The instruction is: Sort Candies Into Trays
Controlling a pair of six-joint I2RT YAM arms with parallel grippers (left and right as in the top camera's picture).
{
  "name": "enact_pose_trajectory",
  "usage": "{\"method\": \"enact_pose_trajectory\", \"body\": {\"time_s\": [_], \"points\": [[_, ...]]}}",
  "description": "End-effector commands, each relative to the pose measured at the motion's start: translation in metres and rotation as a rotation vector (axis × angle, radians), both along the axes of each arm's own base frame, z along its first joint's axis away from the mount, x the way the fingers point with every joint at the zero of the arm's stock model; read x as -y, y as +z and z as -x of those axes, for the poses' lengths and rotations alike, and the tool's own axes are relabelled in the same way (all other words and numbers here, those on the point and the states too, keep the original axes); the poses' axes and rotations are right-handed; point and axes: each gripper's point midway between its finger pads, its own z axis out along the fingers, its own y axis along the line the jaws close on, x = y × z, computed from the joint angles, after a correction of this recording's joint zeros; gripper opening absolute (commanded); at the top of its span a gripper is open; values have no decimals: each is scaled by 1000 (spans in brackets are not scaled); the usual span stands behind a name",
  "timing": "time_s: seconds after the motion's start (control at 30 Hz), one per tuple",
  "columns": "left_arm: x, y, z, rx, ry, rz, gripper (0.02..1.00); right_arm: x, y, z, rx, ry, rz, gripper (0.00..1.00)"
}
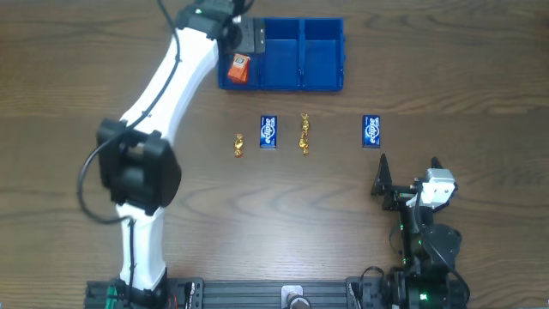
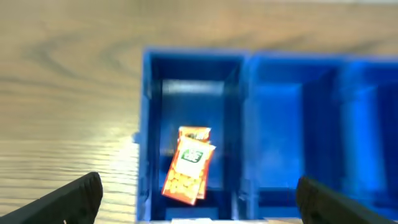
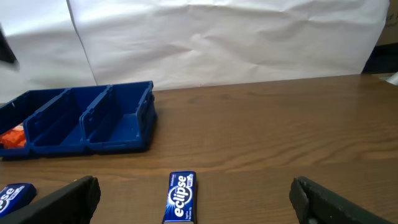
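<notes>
A brown wooden desk (image 1: 480,86) is carrying a blue tray (image 1: 317,84) near its far edge. From above, the left gripper (image 1: 247,39) is hovering over the tray's left end bin, where an orange candy pack (image 1: 239,69) is lying. Blue packs (image 1: 268,132) and gold sweets (image 1: 239,144) are lying in a row mid-desk, and the right gripper (image 1: 408,172) is sitting near the front right corner. In the left wrist view, the fingers (image 2: 74,196) are spreading wide, released, above the orange candy pack. In the right wrist view, the fingers (image 3: 68,199) are standing apart and empty, with a blue pack lying ahead

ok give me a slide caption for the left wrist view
Left arm's open fingers over the blue plastic tray, orange candy packets lying in its end compartment.
</notes>
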Motion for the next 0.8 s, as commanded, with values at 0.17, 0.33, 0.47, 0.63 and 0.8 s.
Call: {"method": "enact_pose_trajectory", "body": {"time_s": [0.17, 0.33, 0.47, 0.63, 0.8], "points": [[-33, 182, 71, 468, 12, 71, 998, 0, -1, 0, -3, 2, 9, 998], [-56, 205, 127, 632, -1, 74, 1000, 0, -1, 0, -3, 2, 9, 998], [-81, 212, 176, 749, -28, 31, 1000, 0, -1, 0, -3, 2, 9, 998], [-127, 182, 226, 807, 33, 8, 998, 0, -1, 0, -3, 2, 9, 998], [-150, 148, 264, 873, 50, 3, 1000, 0, -1, 0, -2, 2, 9, 998]]}}
